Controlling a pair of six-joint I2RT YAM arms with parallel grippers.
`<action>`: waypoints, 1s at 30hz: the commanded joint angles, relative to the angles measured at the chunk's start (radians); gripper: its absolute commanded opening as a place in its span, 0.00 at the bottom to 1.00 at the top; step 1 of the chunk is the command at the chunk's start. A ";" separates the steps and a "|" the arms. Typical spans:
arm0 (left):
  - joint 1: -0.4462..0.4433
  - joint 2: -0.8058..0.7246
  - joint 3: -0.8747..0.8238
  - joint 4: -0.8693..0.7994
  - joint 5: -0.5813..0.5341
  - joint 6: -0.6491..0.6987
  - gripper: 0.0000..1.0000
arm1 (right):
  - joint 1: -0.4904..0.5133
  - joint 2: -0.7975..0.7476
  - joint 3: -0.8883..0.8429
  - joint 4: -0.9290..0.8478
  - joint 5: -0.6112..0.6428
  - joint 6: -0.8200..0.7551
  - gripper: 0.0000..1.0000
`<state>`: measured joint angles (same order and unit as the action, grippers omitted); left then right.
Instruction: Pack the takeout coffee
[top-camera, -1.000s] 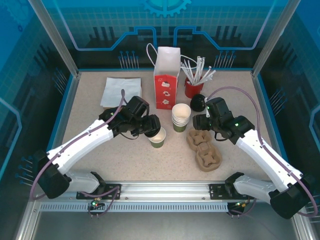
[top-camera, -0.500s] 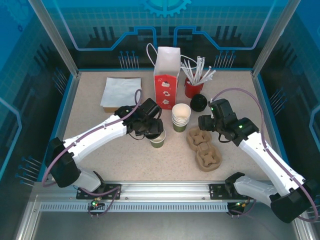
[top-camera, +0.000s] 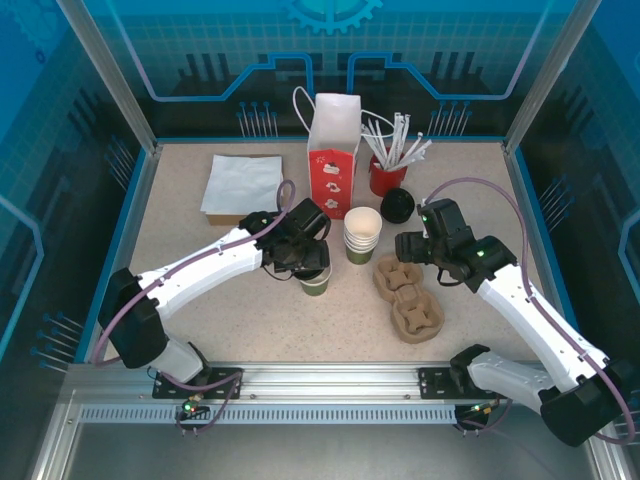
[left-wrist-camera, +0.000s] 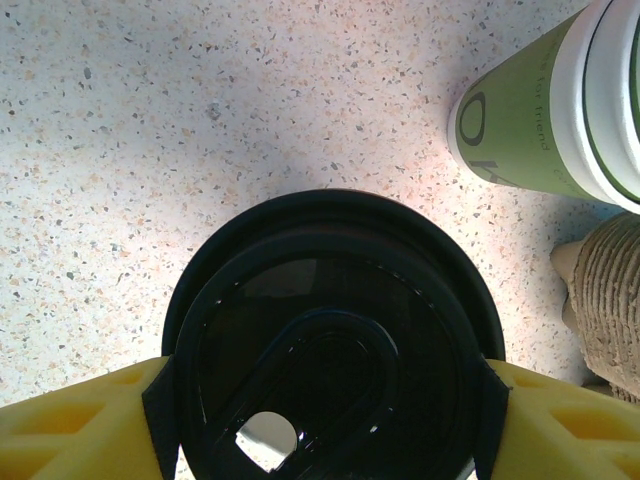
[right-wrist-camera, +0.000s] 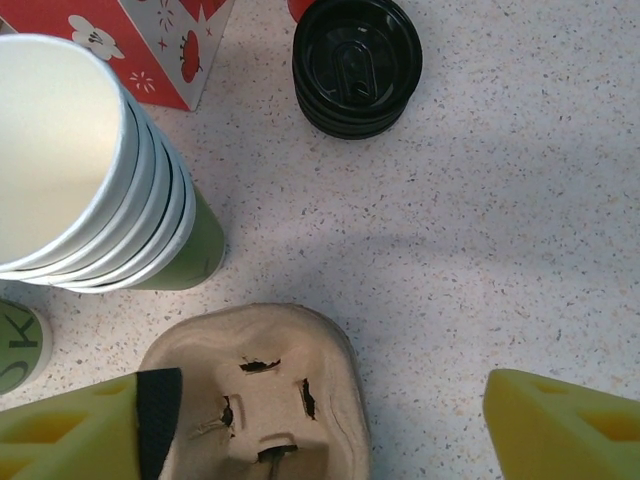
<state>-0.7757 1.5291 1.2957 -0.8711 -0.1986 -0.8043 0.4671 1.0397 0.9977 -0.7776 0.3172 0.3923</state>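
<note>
At the near side of the table (top-camera: 300, 335) we see the brown pulp carrier (top-camera: 408, 300), lying flat. At 9 o'clock of it stands the takeout coffee cup (top-camera: 317, 285), upright. From above we see little more than its green lower band, because the left gripper (top-camera: 313, 268) hangs directly over it.

In the left wrist view a black lid (left-wrist-camera: 330, 340) sits between the left fingers (left-wrist-camera: 70, 425). Their dark pads touch its rim at 9 and at 3 o'clock, so this gripper is closed on the lid at a wide span. The cup is under the lid, in line between the two fingers, and some white shows through the sip hole. We cannot tell if the lid is pressed onto the cup's rim.

The right gripper (top-camera: 408, 247) hovers at 12 o'clock of the carrier. The right fingers (right-wrist-camera: 560, 425) stand far apart and hold nothing. In the right wrist view the cup is at the left edge, well outside them.

Farther, a stack of cups (top-camera: 361, 235) stands at 2 o'clock of the cup, near but apart. Behind it come a stack of black lids (top-camera: 397, 205) and a red holder (top-camera: 385, 180) with white sticks. The red paper bag (top-camera: 330, 170) is upright at 12 o'clock of the cup. White napkins (top-camera: 243, 185) lie at 10 o'clock.
</note>
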 joint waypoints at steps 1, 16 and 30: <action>-0.011 0.016 0.033 -0.021 -0.021 0.022 0.71 | -0.016 -0.018 -0.011 0.001 -0.016 -0.003 0.88; -0.027 0.062 0.052 -0.025 -0.016 0.016 0.72 | -0.033 -0.012 -0.021 0.015 -0.042 -0.006 1.00; -0.066 0.076 0.098 -0.097 -0.110 0.033 0.71 | -0.040 -0.003 -0.030 0.027 -0.056 -0.006 1.00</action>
<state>-0.8272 1.5925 1.3552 -0.9123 -0.2489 -0.8009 0.4419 1.0397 0.9794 -0.7658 0.2760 0.3878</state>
